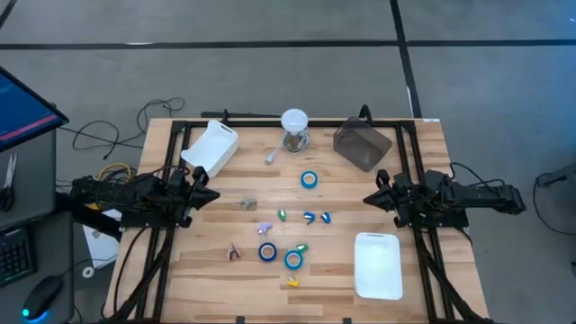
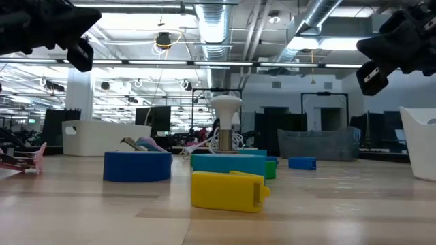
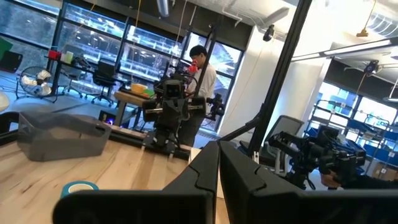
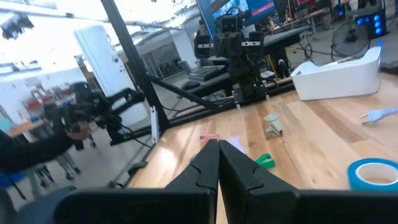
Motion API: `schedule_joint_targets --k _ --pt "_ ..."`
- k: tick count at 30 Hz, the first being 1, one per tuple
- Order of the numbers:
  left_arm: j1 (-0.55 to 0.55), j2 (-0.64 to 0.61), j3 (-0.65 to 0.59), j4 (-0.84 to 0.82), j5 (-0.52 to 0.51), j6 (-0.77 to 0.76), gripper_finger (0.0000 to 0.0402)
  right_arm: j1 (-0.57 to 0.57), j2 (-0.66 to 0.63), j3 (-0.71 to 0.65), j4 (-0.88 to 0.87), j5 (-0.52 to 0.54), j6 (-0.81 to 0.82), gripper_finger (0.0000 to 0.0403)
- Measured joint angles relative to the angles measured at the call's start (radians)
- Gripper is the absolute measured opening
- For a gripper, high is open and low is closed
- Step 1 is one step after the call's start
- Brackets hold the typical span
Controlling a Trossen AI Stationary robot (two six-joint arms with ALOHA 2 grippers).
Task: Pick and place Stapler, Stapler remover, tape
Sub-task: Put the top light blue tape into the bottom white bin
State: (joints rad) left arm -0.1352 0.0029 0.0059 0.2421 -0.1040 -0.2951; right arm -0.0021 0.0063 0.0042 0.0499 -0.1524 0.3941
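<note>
Yellow and closest to the low camera, a small clip-like piece [image 2: 228, 190] lies on the table, with a dark blue tape roll [image 2: 137, 165] and a lighter blue tape roll [image 2: 228, 164] just behind it. From the high view I read both arms parked at the table's sides: the left gripper [image 1: 209, 195] has its fingers together and holds nothing, and the right gripper [image 1: 369, 200] is likewise closed and empty. All task items lie between the two grippers, toward the table's middle. The dark blue roll [image 1: 267, 253] and its neighbour [image 1: 293, 260] sit ahead of the left gripper and toward the near edge; the third tape roll [image 1: 309, 180] sits ahead of the right gripper, slightly to the far side. I judge the third roll nearer the right arm and the paired rolls roughly equidistant from both, marginally closer to the left. Rolls lie flat, ring axis vertical, so no long axis constrains the approach. A small pink item [image 1: 234, 253] lies near the left arm; I cannot tell whether it is the staple remover. One white tray [image 1: 378, 264] lies beside the right gripper toward the near edge; a white bin [image 1: 210, 148] lies beside the left gripper toward the far edge. Small green, blue and purple pieces crowd the centre, so clearance around the paired rolls is tight; the third roll has open wood around it.
</note>
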Motion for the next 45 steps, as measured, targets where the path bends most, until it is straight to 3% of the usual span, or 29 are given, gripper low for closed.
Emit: schedule_joint_targets --k 10,15,21,33,40,45 --pt "0.0 0.0 0.0 0.142 -0.053 -0.02 0.0008 0.0 0.0 0.006 0.141 0.0 0.178 0.0" --pt "0.0 0.004 0.0 0.163 -0.065 -0.097 0.0008 0.001 -0.001 0.059 0.146 0.015 0.184 0.0" --pt "0.0 0.122 0.061 0.163 -0.1 -0.123 0.0008 0.001 0.036 0.118 0.121 0.081 0.174 0.0" --pt "0.0 0.508 0.29 0.157 -0.178 0.035 0.0008 0.001 0.316 0.291 0.025 0.217 0.12 0.0" --pt "0.0 0.563 0.343 0.156 -0.315 0.105 0.0008 0.001 0.508 0.456 -0.143 0.291 0.097 0.0" --pt "0.0 0.551 0.372 0.157 -0.345 0.114 0.0008 0.001 0.646 0.565 -0.165 0.371 0.026 0.0"
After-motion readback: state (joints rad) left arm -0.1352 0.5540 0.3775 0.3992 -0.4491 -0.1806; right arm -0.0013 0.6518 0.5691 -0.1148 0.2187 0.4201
